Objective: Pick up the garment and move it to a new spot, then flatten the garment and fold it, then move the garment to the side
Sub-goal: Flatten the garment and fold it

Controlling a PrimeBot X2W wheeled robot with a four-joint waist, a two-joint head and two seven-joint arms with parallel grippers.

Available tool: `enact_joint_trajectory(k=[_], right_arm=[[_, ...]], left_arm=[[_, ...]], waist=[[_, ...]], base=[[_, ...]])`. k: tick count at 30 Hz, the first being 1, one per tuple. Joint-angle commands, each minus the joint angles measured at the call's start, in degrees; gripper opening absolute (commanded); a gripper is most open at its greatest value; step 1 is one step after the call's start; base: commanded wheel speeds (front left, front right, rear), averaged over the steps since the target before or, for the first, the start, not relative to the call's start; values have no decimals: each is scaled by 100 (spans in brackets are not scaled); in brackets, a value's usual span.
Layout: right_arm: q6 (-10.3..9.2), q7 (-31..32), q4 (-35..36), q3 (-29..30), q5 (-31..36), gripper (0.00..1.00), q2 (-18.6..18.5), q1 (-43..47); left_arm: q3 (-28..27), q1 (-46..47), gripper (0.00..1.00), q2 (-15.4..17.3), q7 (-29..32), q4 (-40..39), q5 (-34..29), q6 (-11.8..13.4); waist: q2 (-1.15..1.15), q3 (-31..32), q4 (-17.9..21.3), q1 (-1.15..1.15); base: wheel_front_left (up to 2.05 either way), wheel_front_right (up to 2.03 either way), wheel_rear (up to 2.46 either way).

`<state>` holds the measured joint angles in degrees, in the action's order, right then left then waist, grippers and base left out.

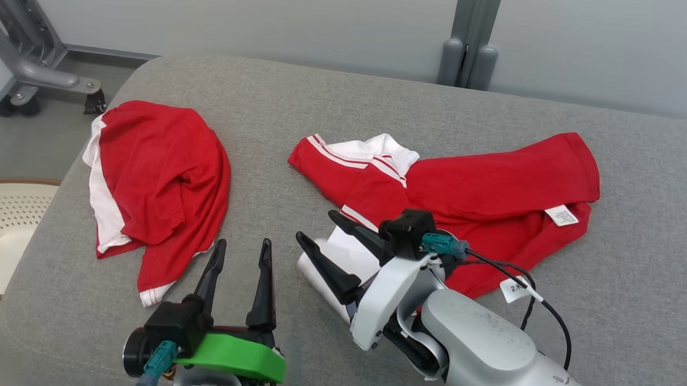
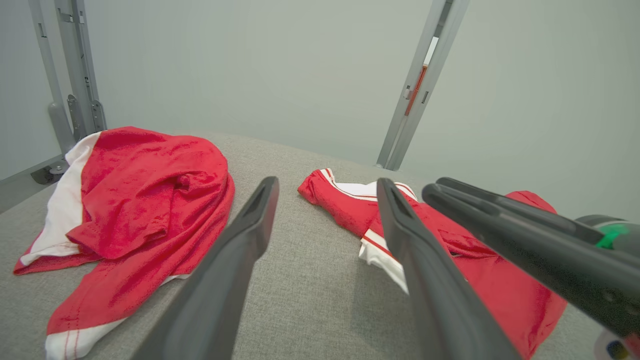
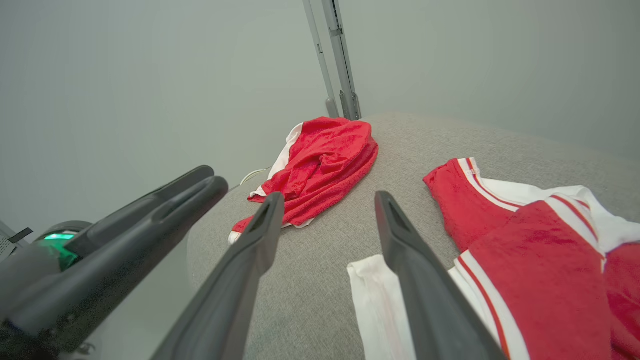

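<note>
Grey cushion (image 1: 347,96), crumpled garment (image 1: 161,175), spread garment (image 1: 492,181)

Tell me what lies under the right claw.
White cloth of the right-hand red garment on the grey cushion lies beneath the right claw; its arm covers the rest of that cloth.

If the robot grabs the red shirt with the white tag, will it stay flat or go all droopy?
Probably droopy: the red shirt lies in soft wrinkles and folds on the grey padded surface, so it should sag from wherever it is pinched. It looks thin, so likely light. Being cloth, it shouldn't roll or break.
</note>
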<state>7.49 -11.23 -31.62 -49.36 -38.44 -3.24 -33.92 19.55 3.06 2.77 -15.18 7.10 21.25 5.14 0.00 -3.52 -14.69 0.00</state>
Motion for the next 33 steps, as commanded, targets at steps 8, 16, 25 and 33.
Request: enact_joint_trajectory(k=[8, 16, 25, 33], right_arm=[[1, -343, -297, 137, -304, 100, -117, -160], [1, -395, 220, 1518, 69, 100, -785, 438], [1, -398, 1433, 3680, 1136, 100, -1016, 1895], [1, -398, 2323, 4723, 1743, 100, -545, 2968]], left_arm=[[-188, -111, 100, 21, 5, -50, 24, 76], [-367, -139, 100, 21, 5, -42, -19, 56], [-546, -157, 100, 22, 4, 10, -109, 39], [-613, -257, 100, 22, 5, 86, -163, -1]], waist=[[0, 66, 94, 0], [0, 145, 565, 0], [0, 135, 996, 0], [0, 162, 1170, 0]], base=[[0, 0, 0], [0, 0, 0], [0, 0, 0], [0, 0, 0]])
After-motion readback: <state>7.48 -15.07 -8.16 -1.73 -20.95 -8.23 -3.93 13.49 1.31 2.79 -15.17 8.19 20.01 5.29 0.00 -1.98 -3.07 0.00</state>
